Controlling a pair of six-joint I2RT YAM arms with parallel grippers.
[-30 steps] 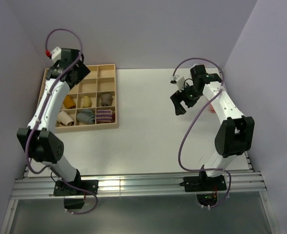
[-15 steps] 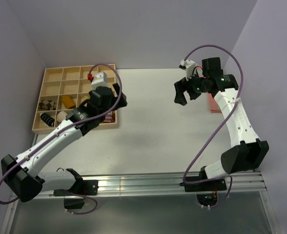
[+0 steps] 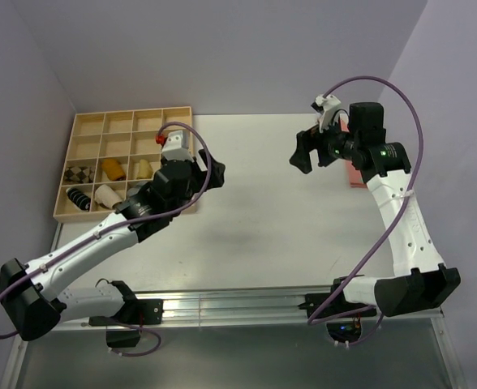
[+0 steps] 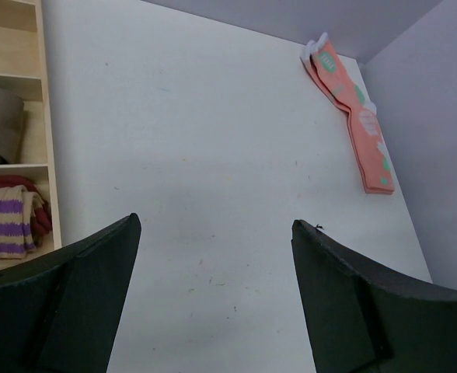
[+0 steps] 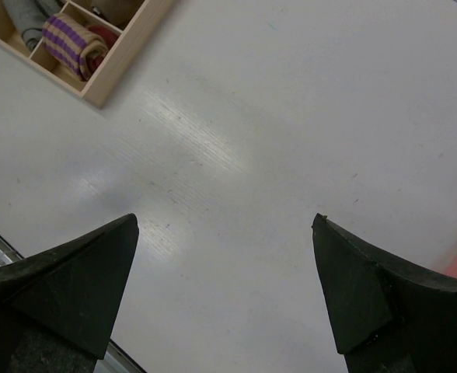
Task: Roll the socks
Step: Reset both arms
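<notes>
A tan-brown argyle sock [image 3: 79,175] lies as a small bundle in a left compartment of the wooden tray [image 3: 125,113]. My left gripper [image 3: 212,173] is open and empty over the bare table, just right of the tray; its wrist view [image 4: 213,225] shows only table between the fingers. My right gripper [image 3: 302,152] is open and empty above the table's far right part, with nothing between its fingers in its wrist view [image 5: 225,221]. The argyle sock does not show in either wrist view.
Pink socks with teal spots [image 4: 357,116] lie flat by the right wall, mostly hidden behind my right arm in the top view [image 3: 354,173]. A purple-striped rolled sock [image 4: 9,225] [image 5: 73,43] sits in the tray's near right compartment. Several other rolled socks lie in the tray's near half.
My left arm has swung off the tray's far left and stretched right, bringing its gripper over the table beside the tray. My right gripper has moved a little farther back and up.
</notes>
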